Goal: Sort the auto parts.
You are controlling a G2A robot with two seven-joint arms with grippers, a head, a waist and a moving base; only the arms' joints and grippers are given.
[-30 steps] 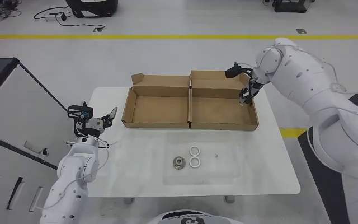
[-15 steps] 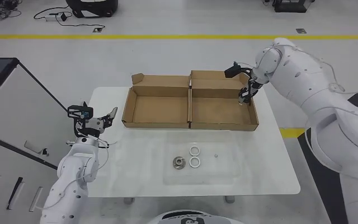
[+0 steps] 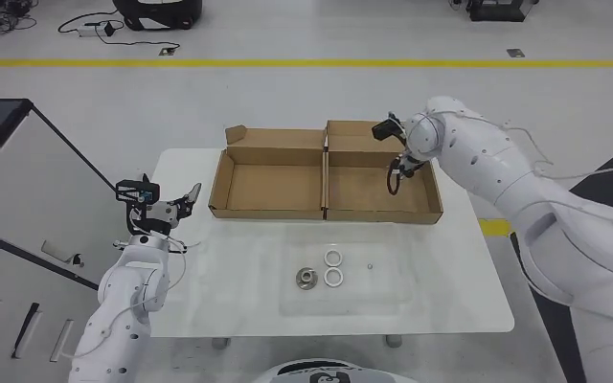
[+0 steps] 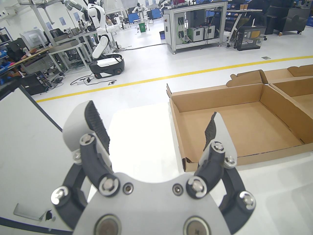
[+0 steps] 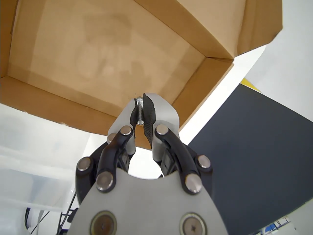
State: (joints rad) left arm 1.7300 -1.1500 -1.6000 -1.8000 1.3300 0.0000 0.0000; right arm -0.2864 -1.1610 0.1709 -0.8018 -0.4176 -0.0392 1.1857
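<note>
"Which step is it on, do you reckon?"

"The drop-off, I'd say; the right gripper is clamped on a small threaded bolt, and it hangs over the floor of the right-hand box, inside the walls; the bolt is off the cardboard, held between the pads."

"And the other arm?"

"Parked by the table's left edge; the left gripper has its fingers spread wide with nothing between them, well apart from the left-hand box, which looks bare inside."

"So what's left to sort?"

"Most of it, by the look of things; a metal hub and two white rings lie on the clear tray at the front of the table, with a tiny piece beside them that I can't make out."

"Next move, then?"

"I'd guess it only needs to part those fingers; perhaps ease lower first, since a bolt that small could bounce or roll; then lift clear of the box wall and head for the tray."
</note>
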